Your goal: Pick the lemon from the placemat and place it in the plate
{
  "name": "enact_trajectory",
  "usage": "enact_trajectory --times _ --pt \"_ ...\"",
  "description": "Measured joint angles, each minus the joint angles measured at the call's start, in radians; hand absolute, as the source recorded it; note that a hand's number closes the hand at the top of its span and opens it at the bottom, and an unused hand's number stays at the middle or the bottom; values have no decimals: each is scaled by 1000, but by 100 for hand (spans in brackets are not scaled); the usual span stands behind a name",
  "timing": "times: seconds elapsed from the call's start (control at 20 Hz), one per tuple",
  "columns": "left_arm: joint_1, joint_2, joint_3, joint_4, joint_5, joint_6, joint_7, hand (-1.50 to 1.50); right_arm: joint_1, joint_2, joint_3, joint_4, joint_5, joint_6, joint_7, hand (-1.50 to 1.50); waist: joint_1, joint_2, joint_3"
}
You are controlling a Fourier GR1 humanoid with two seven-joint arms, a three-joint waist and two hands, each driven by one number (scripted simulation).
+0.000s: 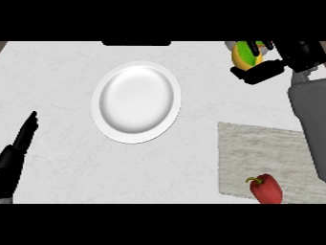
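1. Across the whole view we see the pale, lightly mottled worktop [59,67], which carries everything else.
2. Down the right side we see our right forearm [319,119], a grey casing running up from the lower edge toward the far right corner.
3. Left of centre we see the white plate [136,101], lying flat on the worktop with nothing on it.
4. At the lower right we see the grey placemat [264,148], flat on the worktop, well apart from the plate and partly covered by the right forearm along its right edge.
5. At the far left we see our left hand [14,153], black, with its fingers straight and relaxed, resting near the edge and holding nothing.
6. At the top right we see our right hand [282,60], its black fingers curled round the lemon [245,56].
7. That lemon, yellow with a green patch, sits in the right hand's grasp, beyond the placemat and well to the right of the plate.
8. On the near edge of the placemat we see a red pepper [266,189] with a green stem.
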Motion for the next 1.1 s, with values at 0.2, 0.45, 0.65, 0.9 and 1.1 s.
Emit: enact_trajectory --times 0.2,0.45,0.65,0.9,1.1 --pt "6 1 5 -17 0 -12 9 0 -51 78 39 -40 -11 40 74 150 3 1 0" --pt "-3 -6 7 -14 -7 -21 13 0 -113 205 89 -24 12 24 178 150 6 3 0" --pt "-9 -4 16 -8 -10 -29 4 0 -200 288 131 84 22 -14 253 150 15 5 0" --pt "-30 -17 12 21 -23 -29 -11 0 -286 327 216 242 -23 -57 310 150 23 7 0" --pt "-33 -26 3 21 -30 -35 -16 0 -326 337 309 384 -86 -134 308 150 37 10 0"
